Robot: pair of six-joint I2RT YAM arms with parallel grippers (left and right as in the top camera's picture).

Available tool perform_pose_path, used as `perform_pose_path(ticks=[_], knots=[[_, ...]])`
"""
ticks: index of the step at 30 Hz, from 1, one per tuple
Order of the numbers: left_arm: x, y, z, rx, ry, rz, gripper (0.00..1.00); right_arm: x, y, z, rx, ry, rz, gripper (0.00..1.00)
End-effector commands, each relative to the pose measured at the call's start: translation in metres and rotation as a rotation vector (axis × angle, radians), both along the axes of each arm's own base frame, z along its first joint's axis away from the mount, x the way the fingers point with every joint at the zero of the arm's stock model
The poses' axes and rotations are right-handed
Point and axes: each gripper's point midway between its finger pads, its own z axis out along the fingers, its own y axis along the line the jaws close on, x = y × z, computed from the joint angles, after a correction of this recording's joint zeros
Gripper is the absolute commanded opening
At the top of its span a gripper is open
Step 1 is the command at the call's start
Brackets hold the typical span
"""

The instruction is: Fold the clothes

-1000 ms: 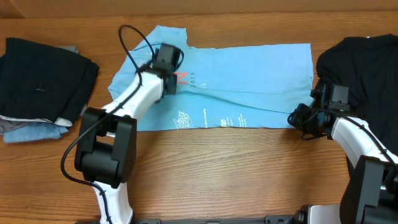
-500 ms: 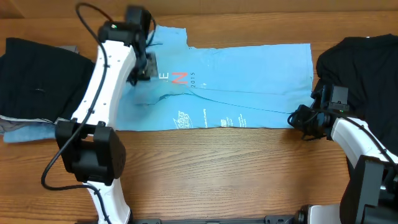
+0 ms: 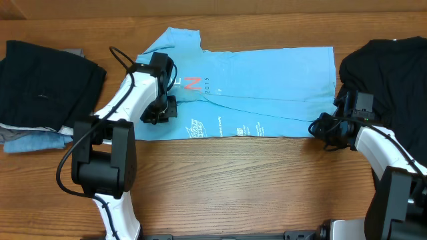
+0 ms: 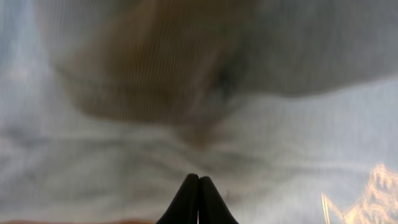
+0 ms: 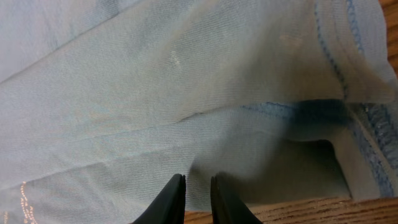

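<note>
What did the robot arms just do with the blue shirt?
The left gripper swung left across the blue T-shirt, then came toward the near edge, shut. The right gripper stayed at the shirt's right corner, jaws slightly apart. The black shirt and folded pile did not move.

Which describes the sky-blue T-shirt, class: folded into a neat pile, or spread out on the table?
Spread out. The T-shirt lies long and flat across the table, one sleeve sticking out, with only a diagonal crease.

The left gripper [image 3: 159, 112] is coming back down from its high swing onto the sky-blue T-shirt [image 3: 267, 80] and closing its fingers, while the right gripper [image 3: 320, 127] is easing slightly apart.
</note>
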Motion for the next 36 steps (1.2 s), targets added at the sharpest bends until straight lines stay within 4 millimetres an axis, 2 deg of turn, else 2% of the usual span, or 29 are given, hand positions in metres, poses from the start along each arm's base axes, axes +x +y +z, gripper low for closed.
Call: perform_pose_path(ticks=[1,10,17,20,23,25,30,31,36], knots=[[-0.004,0.008,-0.014,0.045,-0.008,0.013,0.04,-0.001,0.001,-0.003,-0.003,0.007,0.003,0.18],[0.012,0.009,-0.038,0.044,-0.126,0.008,0.05,-0.002,0.0,-0.003,-0.01,0.011,0.001,0.18],[0.062,0.002,-0.033,0.031,-0.331,-0.033,0.04,-0.003,0.0,-0.003,-0.009,0.013,0.001,0.18],[0.074,-0.001,-0.049,0.019,-0.358,-0.039,0.04,-0.003,-0.001,-0.004,-0.017,0.017,-0.002,0.18],[0.062,0.002,-0.068,0.036,-0.294,-0.053,0.05,-0.005,-0.006,-0.005,-0.043,0.028,-0.011,0.18],[0.05,0.01,-0.07,0.073,-0.244,-0.049,0.06,-0.005,-0.007,-0.005,-0.046,0.028,-0.012,0.18],[0.009,0.026,-0.055,0.123,-0.076,0.047,0.1,-0.007,-0.007,-0.006,-0.047,0.037,-0.013,0.18],[-0.01,0.032,-0.05,0.14,0.005,0.089,0.14,-0.008,-0.007,-0.006,-0.047,0.04,-0.013,0.18],[-0.051,0.047,-0.043,0.18,0.177,0.128,0.19,-0.017,-0.011,-0.01,-0.073,0.081,-0.023,0.19]])
